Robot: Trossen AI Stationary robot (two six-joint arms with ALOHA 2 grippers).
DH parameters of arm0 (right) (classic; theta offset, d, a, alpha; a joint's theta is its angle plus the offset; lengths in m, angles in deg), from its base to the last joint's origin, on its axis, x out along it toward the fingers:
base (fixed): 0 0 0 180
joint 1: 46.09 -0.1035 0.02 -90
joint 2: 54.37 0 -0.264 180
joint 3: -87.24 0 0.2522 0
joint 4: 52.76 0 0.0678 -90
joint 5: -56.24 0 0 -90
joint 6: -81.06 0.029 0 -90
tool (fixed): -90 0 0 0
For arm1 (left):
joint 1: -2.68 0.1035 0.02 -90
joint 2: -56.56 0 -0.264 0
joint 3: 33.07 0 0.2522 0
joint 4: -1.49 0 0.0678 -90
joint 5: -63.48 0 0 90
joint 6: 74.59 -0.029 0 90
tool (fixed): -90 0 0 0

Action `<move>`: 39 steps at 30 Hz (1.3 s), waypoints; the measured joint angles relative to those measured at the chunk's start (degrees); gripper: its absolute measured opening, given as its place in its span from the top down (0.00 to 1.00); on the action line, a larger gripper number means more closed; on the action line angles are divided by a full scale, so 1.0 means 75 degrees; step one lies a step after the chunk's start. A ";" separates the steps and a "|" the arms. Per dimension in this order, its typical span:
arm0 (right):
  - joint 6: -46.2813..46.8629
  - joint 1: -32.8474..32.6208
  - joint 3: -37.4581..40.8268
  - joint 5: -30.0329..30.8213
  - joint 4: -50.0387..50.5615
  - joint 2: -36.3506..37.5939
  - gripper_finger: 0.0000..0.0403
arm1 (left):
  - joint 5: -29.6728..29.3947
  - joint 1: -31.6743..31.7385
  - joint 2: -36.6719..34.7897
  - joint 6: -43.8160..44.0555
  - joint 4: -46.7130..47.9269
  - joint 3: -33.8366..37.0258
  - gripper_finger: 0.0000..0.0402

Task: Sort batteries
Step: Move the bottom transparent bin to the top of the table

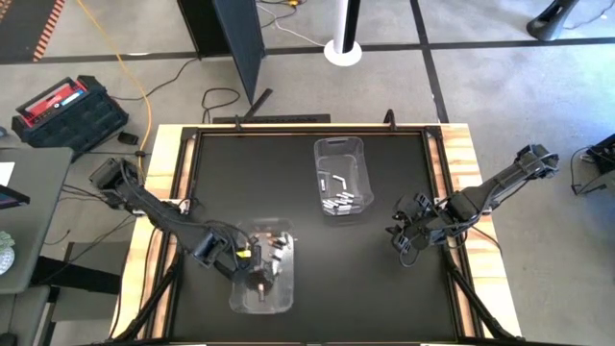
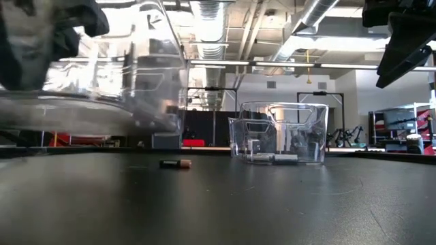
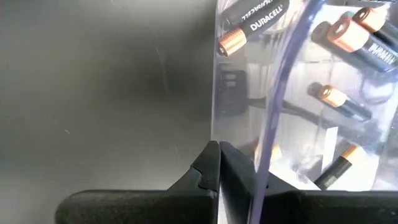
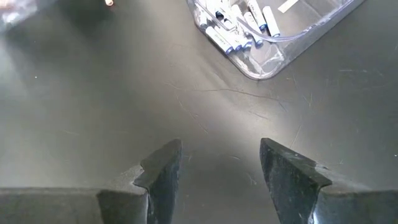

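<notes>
batteries [image 1: 344,201] in far bin [image 1: 342,154], near bin [image 1: 262,298] left, front

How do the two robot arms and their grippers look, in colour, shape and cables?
Both arms are dark, slim and jointed. The left arm carries a yellow mark near its gripper; the right arm is all black. Thin dark cables show along both. The left gripper has flat black fingers with pointed tips. The right gripper has two broad, matte black wedge-shaped fingers.
</notes>
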 joint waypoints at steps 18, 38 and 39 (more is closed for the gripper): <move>0.0212 0.0137 0.0000 -0.0003 -0.0006 0.0000 0.42 | -0.0119 0.4488 -0.1597 -0.3257 0.2008 0.0000 1.00; 0.0782 0.0122 0.0000 -0.0006 -0.0382 -0.0003 0.42 | 0.1240 0.8012 0.0521 -0.7651 0.0281 -0.0006 1.00; 0.0816 0.0122 0.0000 -0.0006 -0.0379 -0.0003 0.42 | 0.1302 0.8084 0.0606 -0.7722 0.0228 -0.0006 1.00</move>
